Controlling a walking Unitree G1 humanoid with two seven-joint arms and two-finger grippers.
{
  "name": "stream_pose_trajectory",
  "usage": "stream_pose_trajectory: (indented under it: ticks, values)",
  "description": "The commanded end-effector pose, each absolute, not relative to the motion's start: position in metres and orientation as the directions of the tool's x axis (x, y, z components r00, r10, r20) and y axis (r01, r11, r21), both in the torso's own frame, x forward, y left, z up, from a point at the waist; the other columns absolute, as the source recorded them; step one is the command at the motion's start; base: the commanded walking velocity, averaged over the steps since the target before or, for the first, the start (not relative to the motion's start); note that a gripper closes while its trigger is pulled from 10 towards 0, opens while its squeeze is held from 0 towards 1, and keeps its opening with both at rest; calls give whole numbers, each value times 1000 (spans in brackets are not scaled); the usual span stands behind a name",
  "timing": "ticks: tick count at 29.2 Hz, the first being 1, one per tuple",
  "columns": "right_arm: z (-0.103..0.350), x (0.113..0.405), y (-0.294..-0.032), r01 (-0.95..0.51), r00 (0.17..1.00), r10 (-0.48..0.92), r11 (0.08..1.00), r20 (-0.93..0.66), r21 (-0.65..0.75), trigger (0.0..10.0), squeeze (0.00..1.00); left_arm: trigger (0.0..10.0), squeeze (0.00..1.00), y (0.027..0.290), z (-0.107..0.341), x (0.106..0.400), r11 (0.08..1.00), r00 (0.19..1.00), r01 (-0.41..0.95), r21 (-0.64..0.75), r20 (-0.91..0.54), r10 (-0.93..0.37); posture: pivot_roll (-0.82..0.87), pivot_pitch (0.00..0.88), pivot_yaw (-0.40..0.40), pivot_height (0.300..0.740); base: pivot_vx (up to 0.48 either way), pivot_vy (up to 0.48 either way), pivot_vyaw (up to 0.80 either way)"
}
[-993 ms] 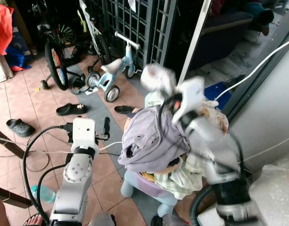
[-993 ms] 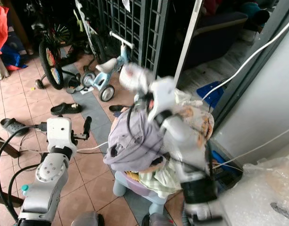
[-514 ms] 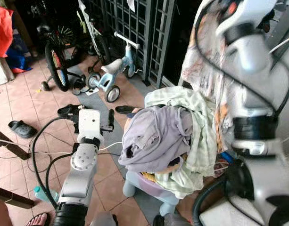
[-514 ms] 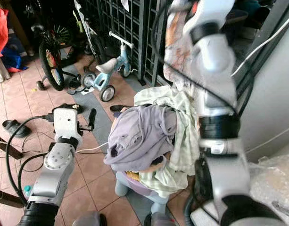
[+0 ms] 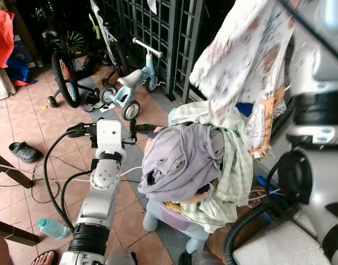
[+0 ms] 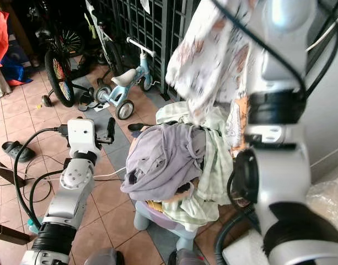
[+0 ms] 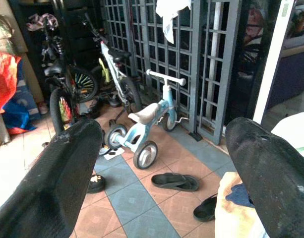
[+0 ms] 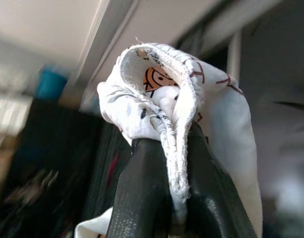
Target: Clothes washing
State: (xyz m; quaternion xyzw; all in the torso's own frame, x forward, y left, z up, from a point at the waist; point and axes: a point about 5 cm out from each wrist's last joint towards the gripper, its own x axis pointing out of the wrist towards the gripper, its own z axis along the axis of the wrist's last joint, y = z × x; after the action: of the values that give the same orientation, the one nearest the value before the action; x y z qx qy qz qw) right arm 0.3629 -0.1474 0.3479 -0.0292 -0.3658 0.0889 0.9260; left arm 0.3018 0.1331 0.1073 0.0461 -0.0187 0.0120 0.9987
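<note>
The right gripper [image 8: 164, 198], clamped on a white printed cotton garment [image 5: 240, 61], holds it high at upper right, probably to clear the heaped laundry pile [image 5: 185, 160] at centre, while the left gripper [image 7: 156, 163] waits spread wide at centre left.

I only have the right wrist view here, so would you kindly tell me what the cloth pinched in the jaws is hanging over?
Observer: The white printed garment hangs from the raised right gripper above a laundry pile, its lower end reaching the pile.
Operator: Thank you. What sits on top of that pile?
Observer: A lilac garment, with a pale green checked cloth draped beside it.
Operator: And where is the left gripper, if I may ask?
Observer: The left gripper is to the pile's left, jaws open and holding nothing, facing a small blue balance bike.
</note>
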Motion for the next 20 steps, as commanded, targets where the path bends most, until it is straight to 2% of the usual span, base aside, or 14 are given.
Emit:
stream_pose_trajectory:
  ticks: [1,2,3,4,5,6,7,8,9,10,20]
  values:
    - [307,365,-136,-226,794,254,967,552,-119,0,0,10000,0,137,103,297,994,999,-39,100,31,36,-47,0,-9,740,0,0,0]
    - [307,365,-136,-226,794,254,967,552,-119,0,0,10000,0,137,103,297,994,999,-39,100,31,36,-47,0,-9,740,0,0,0]
    - [257,359,-131,-274,861,291,956,417,-102,2588,0,10000,0,137,98,293,994,999,-38,104,18,36,-51,0,-6,740,0,0,0]
    - [232,355,-130,-286,888,303,953,346,-99,3490,0,10000,0,137,96,291,994,999,-35,106,12,34,-51,0,-6,740,0,0,0]
    - [232,355,-130,-286,888,303,953,346,-99,3490,0,10000,0,137,96,291,994,999,-35,106,12,34,-51,0,-6,740,0,0,0]
    - [203,345,-129,-294,911,310,951,271,-100,6431,0,10000,0,137,95,288,993,1000,-29,111,5,29,-52,0,-3,740,0,0,0]
    - [191,341,-130,-297,922,308,951,233,-81,8000,0,10000,0,137,95,287,993,1000,-26,113,4,26,-53,0,-2,740,0,0,0]
    - [191,341,-130,-297,922,308,951,233,-81,8000,0,10000,0,137,95,287,993,1000,-26,113,4,26,-53,0,-2,740,0,0,0]
    - [179,337,-132,-294,933,302,953,195,-67,10000,0,10000,0,137,95,286,992,1000,-25,123,7,24,-52,0,-2,740,0,0,0]
    - [164,328,-133,-294,943,299,954,149,-52,10000,0,10000,0,138,96,285,990,1000,-26,137,11,24,-52,0,-2,740,0,0,0]
    - [130,292,-143,-252,966,254,966,38,-47,10000,0,10000,0,147,95,275,990,999,-39,133,0,39,-46,0,-3,740,0,0,0]
